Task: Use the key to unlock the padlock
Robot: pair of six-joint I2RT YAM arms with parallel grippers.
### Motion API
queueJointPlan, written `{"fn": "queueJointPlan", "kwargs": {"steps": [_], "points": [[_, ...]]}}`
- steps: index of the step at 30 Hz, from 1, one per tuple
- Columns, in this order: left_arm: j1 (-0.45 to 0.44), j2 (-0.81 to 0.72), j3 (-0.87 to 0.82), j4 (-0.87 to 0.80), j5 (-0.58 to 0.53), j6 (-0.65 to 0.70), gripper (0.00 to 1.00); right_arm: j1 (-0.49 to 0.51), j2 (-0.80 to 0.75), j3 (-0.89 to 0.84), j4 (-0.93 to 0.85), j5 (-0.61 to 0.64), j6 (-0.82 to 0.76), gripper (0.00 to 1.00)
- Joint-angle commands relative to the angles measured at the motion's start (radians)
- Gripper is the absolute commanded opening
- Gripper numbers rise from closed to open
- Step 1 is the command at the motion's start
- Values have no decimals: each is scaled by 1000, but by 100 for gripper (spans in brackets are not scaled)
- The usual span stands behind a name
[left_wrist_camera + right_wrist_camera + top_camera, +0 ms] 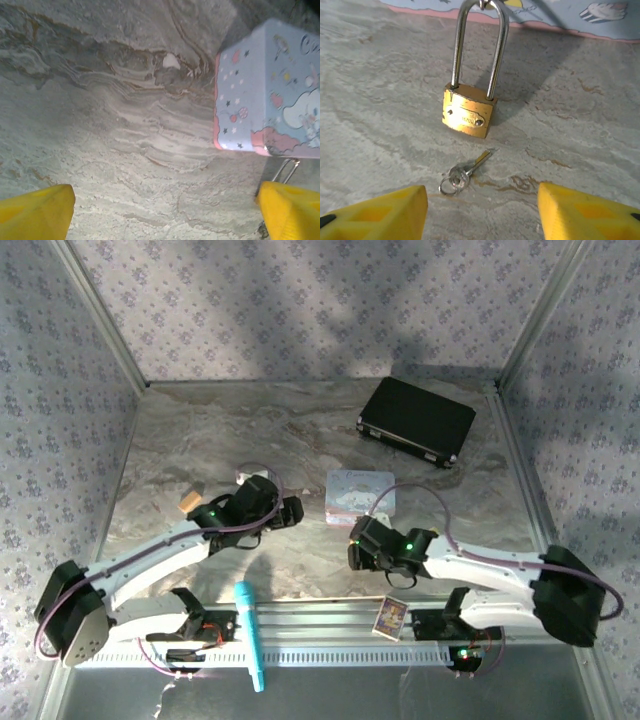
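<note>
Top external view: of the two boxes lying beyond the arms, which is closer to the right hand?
The pastel cartoon tin, just beyond the right hand; the black case lies farther back.

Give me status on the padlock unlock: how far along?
Done: nothing visible; the padlock's shackle looks seated in its body. In hand: the right gripper hovers open over the key, which lies on the table in front of the padlock, not gripped. The left gripper is open beside the tin, empty. Left: pick up key, insert, turn.
</note>
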Motion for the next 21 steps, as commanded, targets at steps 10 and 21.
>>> {"fn": "queueJointPlan", "kwargs": {"steps": [10, 21], "points": [[-44, 48, 31, 39, -51, -42, 92, 38, 186, 73, 32, 102, 84, 49], [-51, 112, 52, 58, -36, -31, 92, 81, 263, 101, -61, 123, 106, 46]]}}
